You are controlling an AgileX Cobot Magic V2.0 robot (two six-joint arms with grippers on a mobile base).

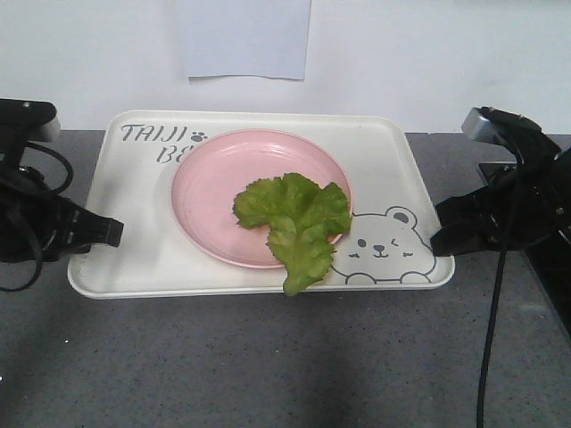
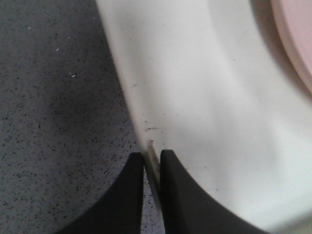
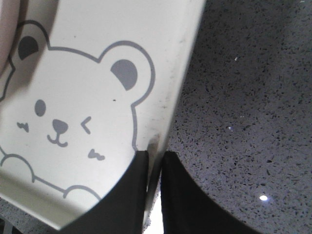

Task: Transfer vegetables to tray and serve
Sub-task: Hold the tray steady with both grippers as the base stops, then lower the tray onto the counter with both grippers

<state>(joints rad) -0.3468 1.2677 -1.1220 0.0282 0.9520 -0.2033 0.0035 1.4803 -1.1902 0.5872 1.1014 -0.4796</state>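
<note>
While lettuce leaf (image 1: 299, 223) drapes off pink plate (image 1: 214, 196) toward 6 o'clock, left end effector (image 2: 152, 158) and right end effector (image 3: 156, 156) each pinch tray (image 1: 393, 169) rim.

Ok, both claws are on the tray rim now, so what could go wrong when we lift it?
1. The lettuce leaf hangs over the pink plate and the tray front edge, so a tilt could drop it.
2. The left claw and right claw pinch only the thin rim; it may slip.
3. The plate sits loose and could slide if the lift is uneven.
</note>
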